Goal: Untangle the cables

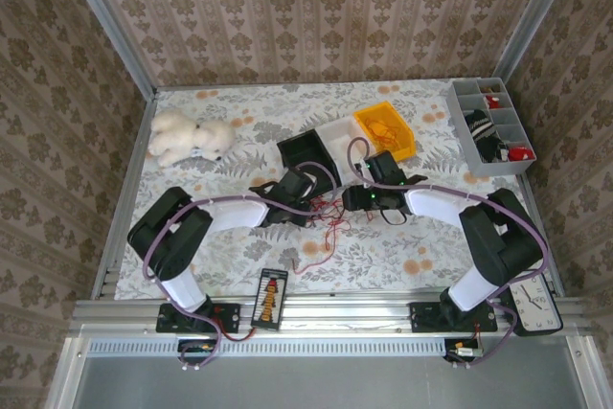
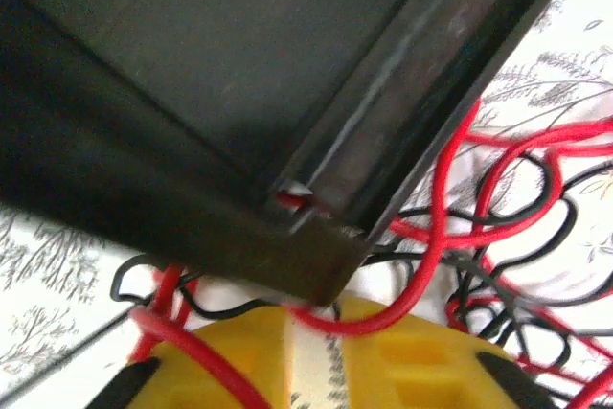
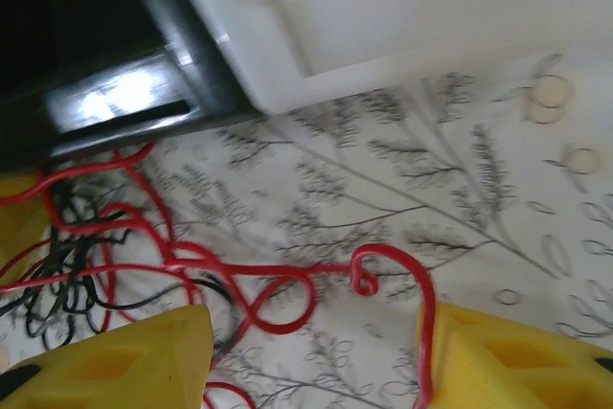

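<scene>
Floral surface (image 1: 402, 246) holds the cables (image 1: 329, 215), tangled between the left gripper (image 2: 311, 337), nearly closed among strands, and the right gripper (image 3: 314, 323), partly open; the right should pinch one loop and pull slowly

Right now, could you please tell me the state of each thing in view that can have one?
cables: tangled in a loose heap.
left gripper: fingers nearly shut, cables right at their tips.
right gripper: open, above a red strand.
white bin: looks empty.
grey organizer: compartments partly filled.
</scene>
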### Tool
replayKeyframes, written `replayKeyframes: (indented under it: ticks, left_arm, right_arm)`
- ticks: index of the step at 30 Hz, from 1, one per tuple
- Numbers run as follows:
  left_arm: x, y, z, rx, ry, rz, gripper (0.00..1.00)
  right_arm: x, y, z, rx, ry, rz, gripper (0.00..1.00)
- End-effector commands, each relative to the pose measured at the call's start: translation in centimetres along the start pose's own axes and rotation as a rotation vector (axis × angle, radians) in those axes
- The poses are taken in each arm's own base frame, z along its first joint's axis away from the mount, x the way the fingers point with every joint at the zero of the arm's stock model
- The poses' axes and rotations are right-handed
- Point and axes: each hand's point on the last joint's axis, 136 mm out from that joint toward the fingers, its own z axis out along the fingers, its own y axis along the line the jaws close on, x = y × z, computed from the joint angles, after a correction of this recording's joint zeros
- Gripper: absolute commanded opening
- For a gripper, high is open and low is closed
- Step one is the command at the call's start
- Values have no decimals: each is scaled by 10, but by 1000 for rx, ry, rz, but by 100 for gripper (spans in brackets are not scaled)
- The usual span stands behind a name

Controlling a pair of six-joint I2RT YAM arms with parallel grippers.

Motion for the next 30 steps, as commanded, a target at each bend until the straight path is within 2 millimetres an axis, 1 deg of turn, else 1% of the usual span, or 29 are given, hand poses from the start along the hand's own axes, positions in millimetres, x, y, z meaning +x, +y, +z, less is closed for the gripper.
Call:
replayKeyframes:
  ticks: [1, 3, 6, 9, 12, 15, 18, 20, 22, 23, 25, 28, 30]
  left_arm:
    - [13, 17, 14, -107, 52, -7, 9]
    - [12, 25, 18, -149, 59, -23, 6]
    - [10, 40, 24, -203, 58, -76, 0]
    - [5, 59, 29, -238, 49, -160, 0]
    - [-5, 73, 30, -265, 27, -225, 0]
    - [-20, 77, 29, -265, -7, -271, 0]
    - [-32, 75, 25, -260, -31, -288, 0]
    - [-32, 79, 23, -287, -28, -316, 0]
    - [-32, 82, 21, -306, -24, -335, 0]
    - [-32, 82, 21, -311, -23, -335, 0]
    - [-30, 84, 20, -336, -19, -338, 0]
    - [-29, 84, 18, -361, -17, -335, 0]
    - [-29, 83, 16, -365, -21, -332, 0]
  right_arm:
    - [4, 16, 2, -13, 52, -112, 59]
    - [8, 22, 7, 1, 77, -155, 59]
    - [12, 21, 13, 52, 100, -195, 59]
    - [9, 14, 18, 94, 92, -182, 58]
    - [6, 6, 21, 145, 87, -166, 58]
    - [-3, -8, 18, 230, 54, -130, 59]
    - [-12, -24, 11, 325, 16, -88, 59]
    - [-17, -33, 5, 375, -9, -61, 60]
    - [-20, -36, 0, 381, -33, -46, 60]
    - [-21, -35, -1, 364, -48, -43, 60]
    - [-22, -26, -2, 301, -79, -47, 60]
    - [-21, -1, -4, 150, -114, -64, 60]
    - [-19, 20, -7, 64, -126, -122, 59]
